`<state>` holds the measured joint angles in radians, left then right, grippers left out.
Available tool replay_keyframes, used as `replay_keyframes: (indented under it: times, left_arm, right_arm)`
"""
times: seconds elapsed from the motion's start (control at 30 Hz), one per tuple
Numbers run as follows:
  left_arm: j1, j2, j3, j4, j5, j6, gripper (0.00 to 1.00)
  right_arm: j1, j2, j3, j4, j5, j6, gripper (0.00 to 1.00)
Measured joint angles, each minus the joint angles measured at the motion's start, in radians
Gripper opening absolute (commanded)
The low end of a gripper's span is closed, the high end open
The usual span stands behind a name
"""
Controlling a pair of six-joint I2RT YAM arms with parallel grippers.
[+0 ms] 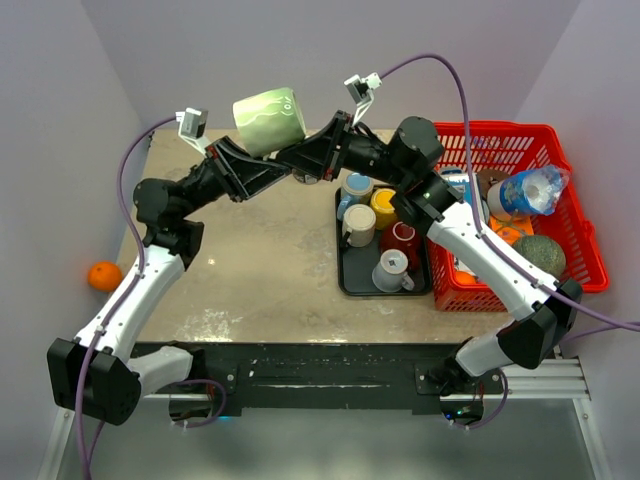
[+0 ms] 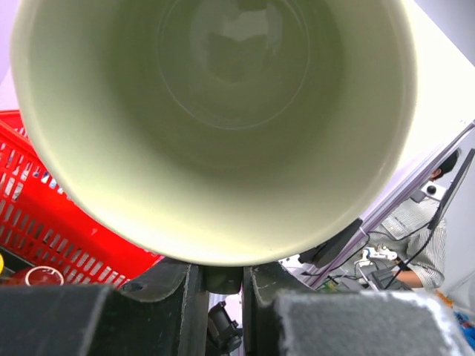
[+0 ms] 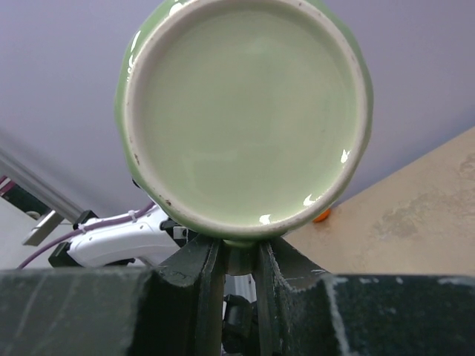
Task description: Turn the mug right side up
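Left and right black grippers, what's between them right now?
The pale green ceramic mug, sideways in the air: mouth toward the left gripper, base toward the right gripper. Top external view shows it.

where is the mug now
Top view: green mug held sideways over the table, far side, between left gripper and right gripper, left of the tray.

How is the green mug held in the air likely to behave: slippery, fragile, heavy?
The mug looks glazed and shiny, so probably stiff, slippery and breakable if dropped. The left hand and right hand each seem to pinch a thin part at its side, so it may swing. Its walls look thick, so likely heavy.
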<state>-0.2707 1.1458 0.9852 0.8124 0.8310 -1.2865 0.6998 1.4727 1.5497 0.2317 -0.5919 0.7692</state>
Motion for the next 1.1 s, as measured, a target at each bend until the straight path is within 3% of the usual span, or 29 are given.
replay_keyframes:
  times: [0.1, 0.13, 0.23, 0.37, 0.57, 0.87, 1.1]
  left_arm:
    - [0.000, -0.004, 0.000, -0.023, -0.001, 0.028, 0.00]
    - [0.000, -0.006, 0.000, -0.035, -0.001, 0.045, 0.00]
    - [0.000, -0.009, 0.001, -0.089, -0.020, 0.073, 0.00]
    - [0.002, -0.009, 0.001, -0.176, -0.062, 0.116, 0.00]
    - [0.001, -0.023, 0.015, -0.353, -0.154, 0.231, 0.00]
    - [0.023, 0.011, 0.206, -0.896, -0.518, 0.578, 0.00]
    - [0.159, 0.179, 0.322, -1.233, -0.765, 0.787, 0.00]
  right_arm:
    - [0.000, 0.000, 0.000, -0.017, 0.008, -0.005, 0.37]
    - [-0.001, 0.000, 0.000, -0.024, 0.012, -0.010, 0.53]
    - [0.002, 0.000, -0.001, -0.032, 0.029, -0.030, 0.80]
    - [0.007, -0.006, -0.008, -0.039, 0.062, -0.057, 0.97]
    - [0.007, -0.006, -0.007, -0.129, 0.166, -0.101, 0.99]
    - [0.006, 0.003, 0.015, -0.447, 0.492, -0.172, 0.99]
    - [-0.006, 0.043, 0.027, -0.614, 0.627, -0.187, 0.99]
